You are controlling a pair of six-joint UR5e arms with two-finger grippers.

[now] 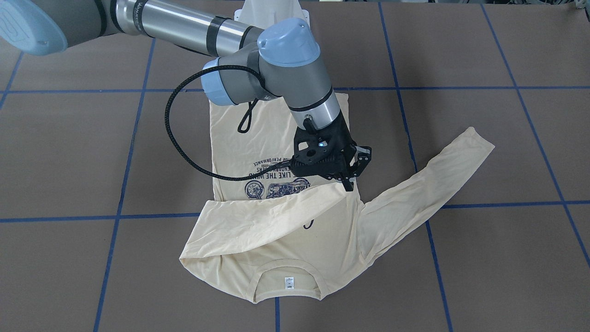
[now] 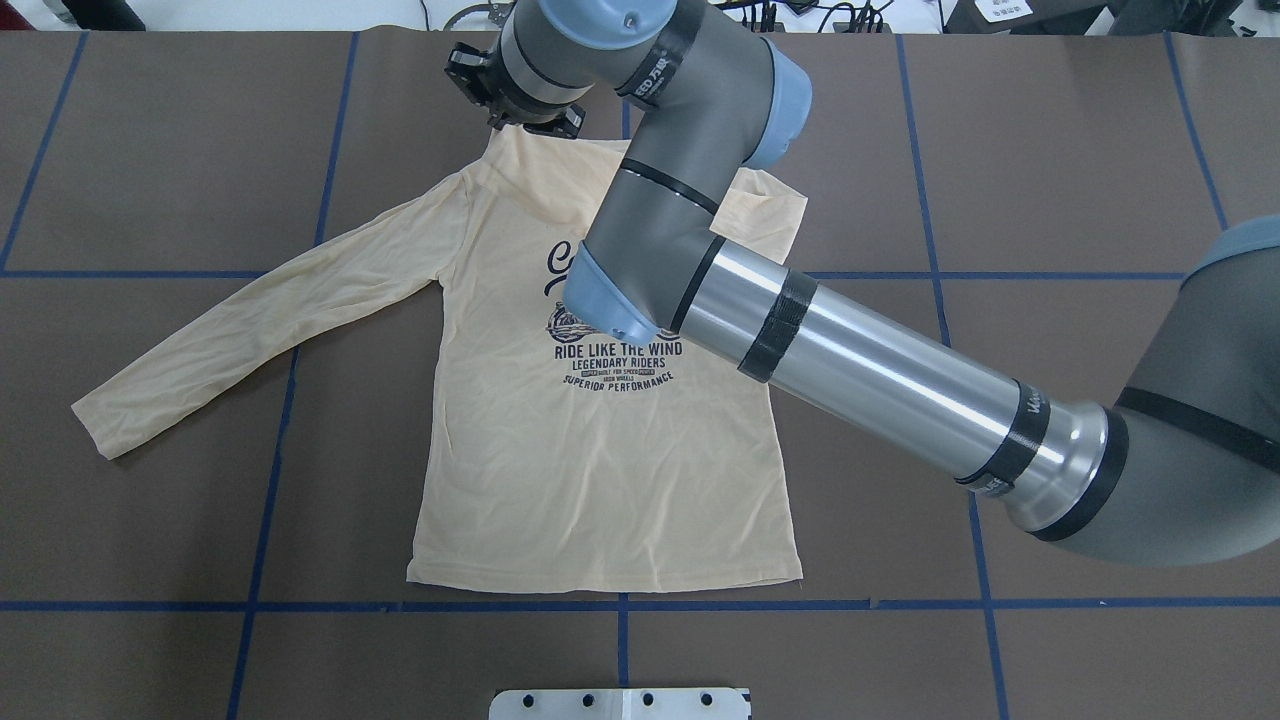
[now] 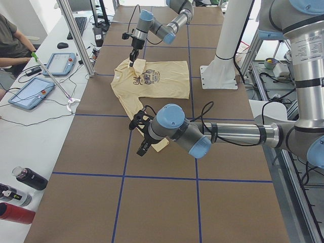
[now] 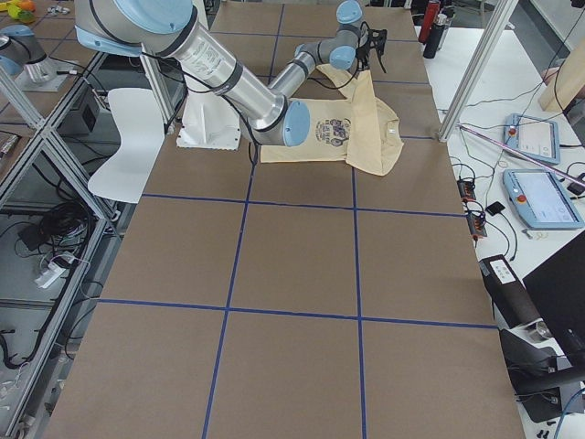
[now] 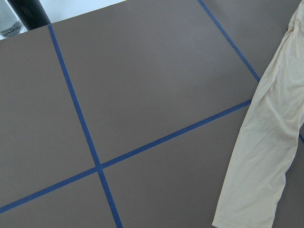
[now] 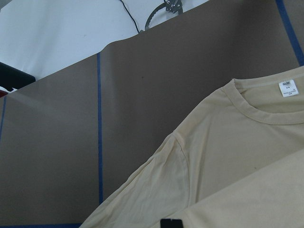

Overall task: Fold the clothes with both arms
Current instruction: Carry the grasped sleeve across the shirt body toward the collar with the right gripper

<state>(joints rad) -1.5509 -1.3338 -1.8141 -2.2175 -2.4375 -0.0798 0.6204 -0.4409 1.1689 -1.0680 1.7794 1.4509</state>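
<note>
Since my feeds ring the table, I read the surface first: a matte brown table covering (image 1: 484, 258) ruled into large squares by blue tape lines (image 1: 507, 203). The white pedestal base (image 3: 223, 71) stands at the robot's edge. In the left-side view, grey touch-screen pendants (image 3: 61, 63) lie on a pale side bench at 10 o'clock, and dark drink bottles (image 3: 28, 178) at 8 o'clock.

The pale cream-yellow, long-sleeved thin T-shirt (image 1: 258, 138) lies print-up mid-table. In the front-facing view its hem is at 12 o'clock, and its collar with the small white neck label (image 1: 289, 282) is at 6 o'clock. The crossed sleeve (image 1: 276, 212) is drawn from 8 o'clock over the chest and covers part of the navy print. The flat sleeve (image 1: 428, 180) stretches toward 2 o'clock. Brown covering shows all round the cloth, widest toward 3 and 9 o'clock.

My black two-finger right gripper (image 1: 348, 184) stands over the chest, its fingers pinched together on the end of the crossed sleeve, which rises a little off the body. The black left gripper (image 3: 143, 148) hangs near the flat sleeve's cuff. Only that side view shows it, and its fingers stand wide open.
</note>
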